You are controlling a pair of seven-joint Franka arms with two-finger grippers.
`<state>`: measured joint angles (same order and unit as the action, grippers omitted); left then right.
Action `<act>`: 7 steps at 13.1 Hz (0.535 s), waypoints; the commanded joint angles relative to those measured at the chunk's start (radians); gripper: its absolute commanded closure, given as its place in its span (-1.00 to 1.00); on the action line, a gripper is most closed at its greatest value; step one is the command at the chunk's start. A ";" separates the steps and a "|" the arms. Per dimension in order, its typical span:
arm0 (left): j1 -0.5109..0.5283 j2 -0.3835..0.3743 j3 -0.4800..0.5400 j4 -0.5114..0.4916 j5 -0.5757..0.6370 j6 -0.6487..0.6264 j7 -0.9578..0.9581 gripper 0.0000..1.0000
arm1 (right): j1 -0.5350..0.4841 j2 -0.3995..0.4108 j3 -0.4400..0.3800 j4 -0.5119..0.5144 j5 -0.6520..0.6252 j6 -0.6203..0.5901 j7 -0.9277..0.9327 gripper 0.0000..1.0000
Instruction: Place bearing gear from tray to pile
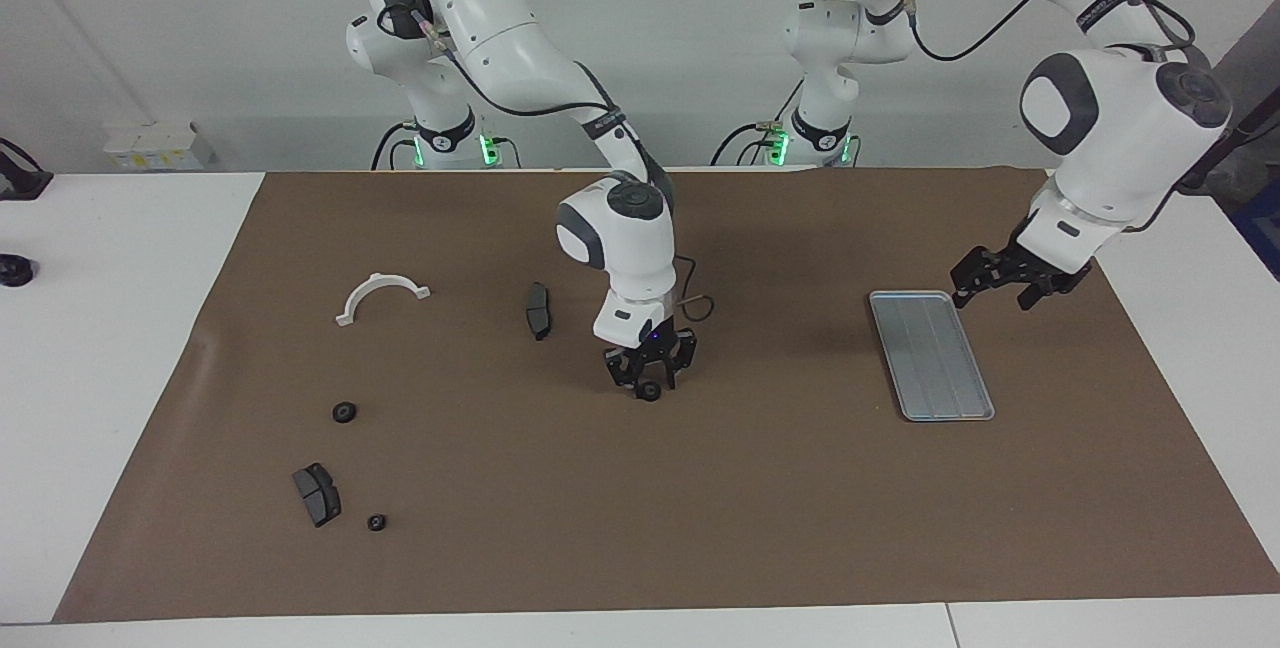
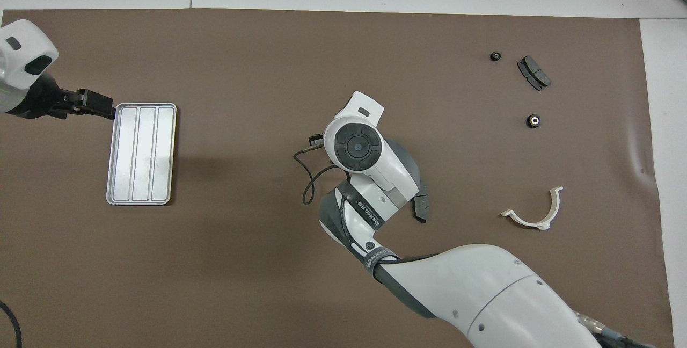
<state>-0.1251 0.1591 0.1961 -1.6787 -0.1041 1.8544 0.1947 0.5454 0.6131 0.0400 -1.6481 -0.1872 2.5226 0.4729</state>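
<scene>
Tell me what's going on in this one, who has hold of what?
The right gripper is down at a small black round gear in the middle of the brown mat, jaws around it; whether it grips is unclear. The flat silver-grey ridged metal tray lies empty. The left gripper hangs open beside the tray. Two similar small black gears lie toward the right arm's end.
</scene>
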 commanded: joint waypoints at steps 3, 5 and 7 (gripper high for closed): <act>0.015 -0.133 -0.020 0.003 0.009 -0.079 0.037 -1.00 | -0.010 -0.018 0.000 -0.038 -0.021 -0.008 0.036 0.54; -0.010 -0.135 -0.026 0.072 0.014 -0.168 0.032 -1.00 | -0.021 -0.016 -0.002 -0.027 -0.021 -0.007 0.036 0.74; -0.053 -0.127 -0.026 0.118 0.015 -0.211 -0.022 -1.00 | -0.044 -0.015 -0.005 -0.012 -0.021 -0.008 0.035 0.78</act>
<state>-0.1345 0.0148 0.1645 -1.6129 -0.1041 1.6913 0.2170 0.5367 0.6053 0.0352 -1.6509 -0.1873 2.5157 0.4810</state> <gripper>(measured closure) 0.000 0.648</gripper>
